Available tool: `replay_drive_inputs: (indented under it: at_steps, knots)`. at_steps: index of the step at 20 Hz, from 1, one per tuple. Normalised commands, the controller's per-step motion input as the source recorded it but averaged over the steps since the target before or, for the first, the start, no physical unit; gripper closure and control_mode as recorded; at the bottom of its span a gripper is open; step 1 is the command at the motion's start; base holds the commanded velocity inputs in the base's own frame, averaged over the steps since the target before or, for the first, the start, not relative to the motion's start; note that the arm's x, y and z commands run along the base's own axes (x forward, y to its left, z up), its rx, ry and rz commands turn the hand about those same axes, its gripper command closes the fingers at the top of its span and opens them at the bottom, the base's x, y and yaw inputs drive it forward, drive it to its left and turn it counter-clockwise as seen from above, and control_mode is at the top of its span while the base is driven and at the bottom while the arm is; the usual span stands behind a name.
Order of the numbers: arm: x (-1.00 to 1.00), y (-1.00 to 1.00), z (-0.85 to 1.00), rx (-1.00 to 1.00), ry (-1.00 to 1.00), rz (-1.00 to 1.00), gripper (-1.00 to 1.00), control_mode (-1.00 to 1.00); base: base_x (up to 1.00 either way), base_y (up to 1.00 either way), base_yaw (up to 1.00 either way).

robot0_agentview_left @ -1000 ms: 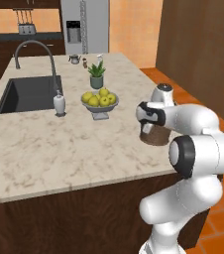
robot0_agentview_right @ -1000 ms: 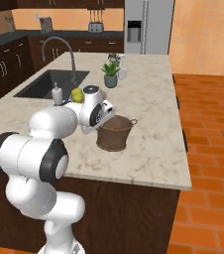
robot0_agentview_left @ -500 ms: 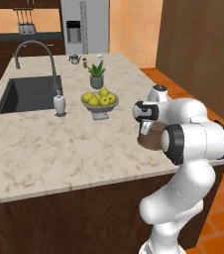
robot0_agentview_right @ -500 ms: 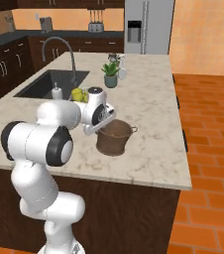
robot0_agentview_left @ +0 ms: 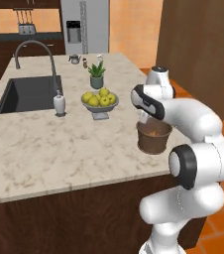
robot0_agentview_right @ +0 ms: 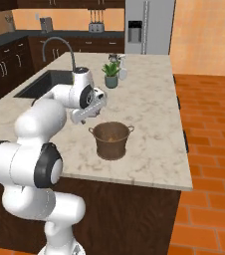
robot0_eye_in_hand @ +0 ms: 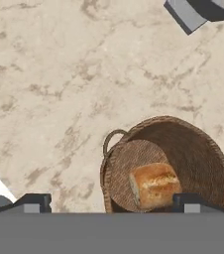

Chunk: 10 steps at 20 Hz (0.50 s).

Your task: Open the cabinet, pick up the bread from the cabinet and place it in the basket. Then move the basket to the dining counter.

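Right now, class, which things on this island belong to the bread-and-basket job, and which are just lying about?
Job:
basket
bread inside it
dining counter
pincer

Lying about:
fruit bowl
potted plant
soap dispenser
faucet
sink

Basket [robot0_eye_in_hand: 183, 163] rim cut off below

Left and right base views look forward and down from behind the arm, sharing the dining counter [robot0_agentview_left: 59, 149] [robot0_agentview_right: 149, 114] and basket [robot0_agentview_left: 153, 137] [robot0_agentview_right: 111, 140]. Hand view looks straight down, close, into the basket [robot0_eye_in_hand: 193, 149].
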Motion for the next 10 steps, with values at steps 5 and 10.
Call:
replay_drive_inputs:
  at_steps: [5,10]
  knots:
    - [-0.79,0.79,0.32,-0.04,0.00,0.00,-1.00,-1.00,0.00,0.00,0.00]
    - [-0.47,0.67,0.00,-0.04,0.00,0.00,-1.00,-1.00,0.00,0.00,0.00]
